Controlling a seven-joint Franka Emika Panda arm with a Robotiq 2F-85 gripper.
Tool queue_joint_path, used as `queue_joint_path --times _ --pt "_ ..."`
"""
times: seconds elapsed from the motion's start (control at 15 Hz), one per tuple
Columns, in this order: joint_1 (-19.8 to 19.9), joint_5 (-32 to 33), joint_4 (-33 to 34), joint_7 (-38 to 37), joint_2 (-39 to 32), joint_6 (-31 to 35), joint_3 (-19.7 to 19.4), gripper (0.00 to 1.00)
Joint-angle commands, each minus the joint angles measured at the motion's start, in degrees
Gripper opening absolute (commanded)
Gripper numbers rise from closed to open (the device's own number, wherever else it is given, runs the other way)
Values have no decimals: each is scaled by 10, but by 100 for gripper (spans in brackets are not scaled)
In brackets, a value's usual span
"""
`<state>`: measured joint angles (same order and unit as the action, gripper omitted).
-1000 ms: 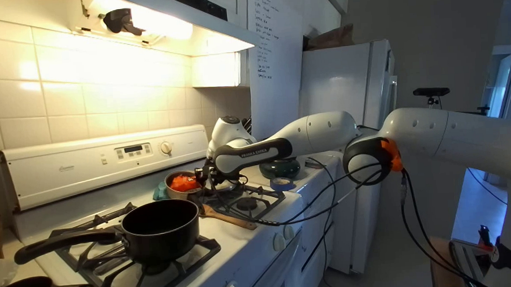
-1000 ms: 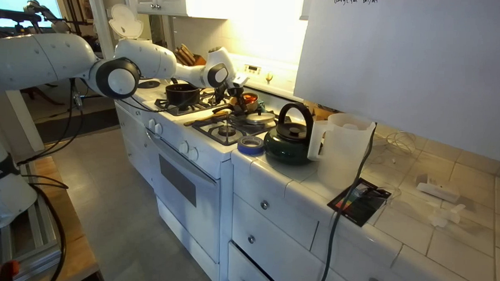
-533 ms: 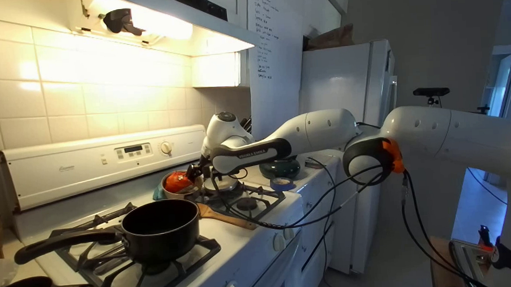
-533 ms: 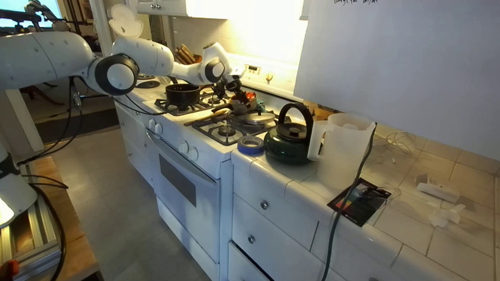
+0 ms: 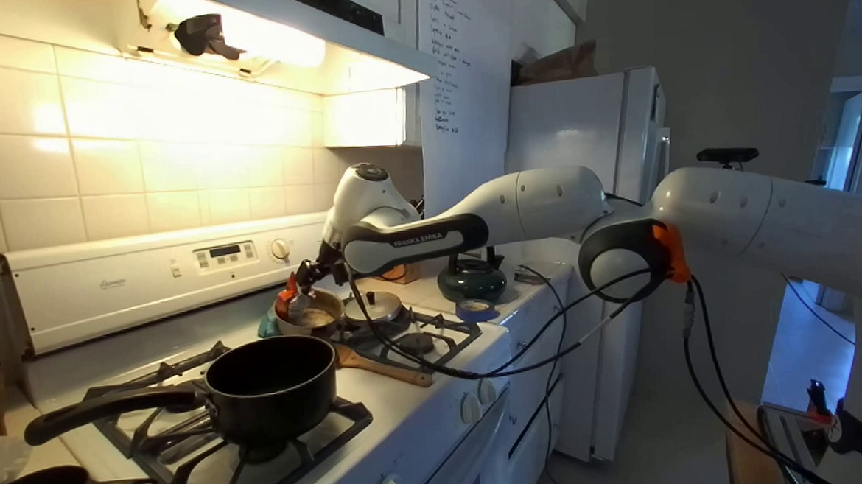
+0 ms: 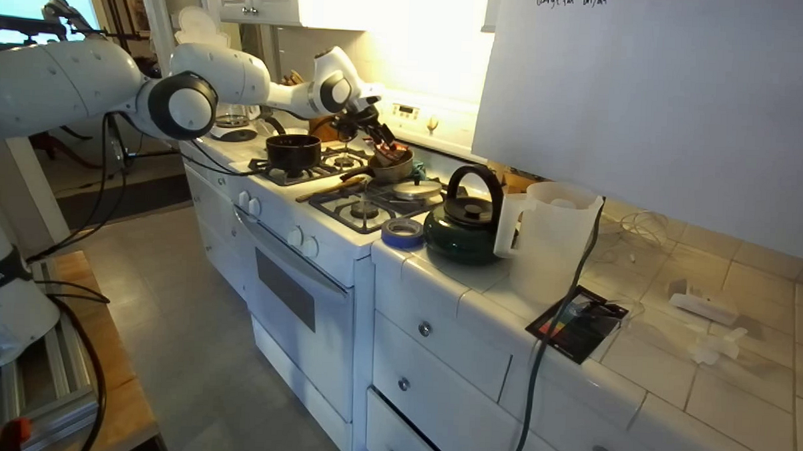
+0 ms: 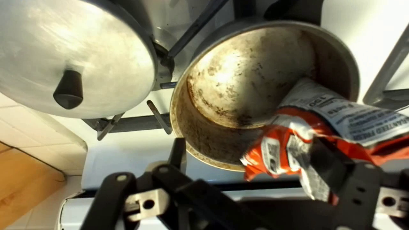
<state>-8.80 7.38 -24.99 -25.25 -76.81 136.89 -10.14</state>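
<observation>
Orange bag [image 7: 332, 118], one, partly over one stained pot [image 7: 223, 92], one pincer [image 7: 250, 147], jaws apart.

glossy crinkled bag [image 7: 329, 116], stained metal pot [image 7: 223, 80]

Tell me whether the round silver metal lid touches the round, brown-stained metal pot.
Apart: in the wrist view, white stovetop shows in the gap between the lid and the pot.

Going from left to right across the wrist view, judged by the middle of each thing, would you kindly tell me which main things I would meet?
Silver lid → stained metal pot → orange-and-white bag, which overlaps the pot's right part.
</observation>
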Motion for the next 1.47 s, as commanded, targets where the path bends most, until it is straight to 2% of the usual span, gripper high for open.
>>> queue_joint_path --times 0.0,0.13,0.27,0.33,0.87,1.4 --pt "-10 1 0 26 21 -25 7 100" --pt "-17 4 0 18 28 -33 2 100" --pt "-24 14 0 -25 34 -39 -19 100" --pt "-17 3 0 5 26 -23 -2 100" --pt "-18 5 0 -7 30 -27 -10 100" --pt "-64 4 -2 4 29 -29 8 100"
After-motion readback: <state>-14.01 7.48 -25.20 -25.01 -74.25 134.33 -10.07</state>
